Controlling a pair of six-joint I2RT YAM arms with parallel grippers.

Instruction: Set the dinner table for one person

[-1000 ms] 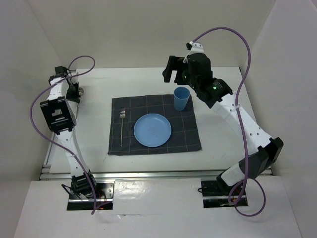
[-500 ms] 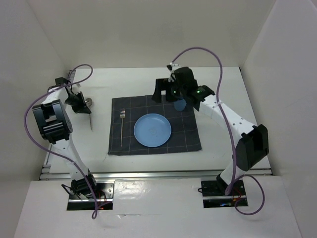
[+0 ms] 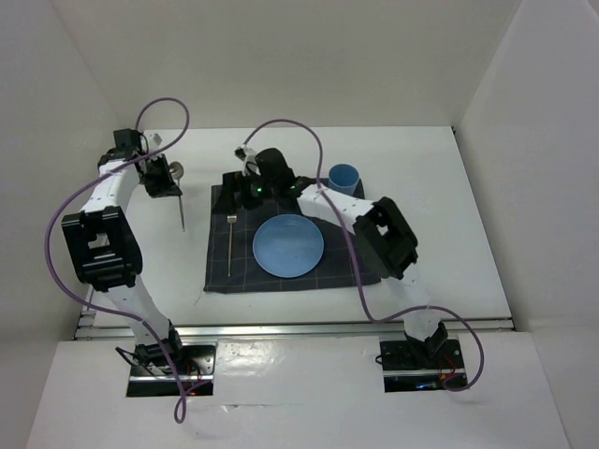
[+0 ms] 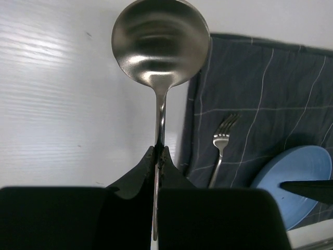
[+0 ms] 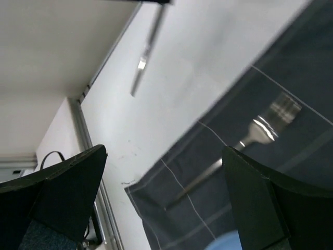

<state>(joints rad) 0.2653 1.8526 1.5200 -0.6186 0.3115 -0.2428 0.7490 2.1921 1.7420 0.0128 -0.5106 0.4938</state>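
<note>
A metal spoon (image 4: 160, 44) hangs bowl-forward over the white dinner table (image 3: 421, 187), just left of the dark checked placemat (image 3: 360, 243). My left gripper (image 4: 159, 151) is shut on its thin handle; from above, that left gripper (image 3: 168, 181) shows with the spoon (image 3: 180, 208) reaching down from it. A fork (image 3: 230, 245) lies on the mat's left side, beside a blue plate (image 3: 288, 245). A blue cup (image 3: 343, 178) stands at the mat's far right corner. My right gripper (image 3: 234, 192) hovers open and empty over the mat's far left corner; in its own view, the right gripper (image 5: 166, 174) looks down on the fork (image 5: 260, 130).
Silver rails (image 3: 281, 325) run along the table's near edge, and white walls close in the other three sides. My right arm (image 3: 337, 210) stretches across the mat behind the plate. The table's left rail (image 5: 83, 130) shows in the right wrist view.
My right arm has swung left, from behind the cup to over the mat's far left corner. My left gripper has carried the spoon right, toward the mat.
</note>
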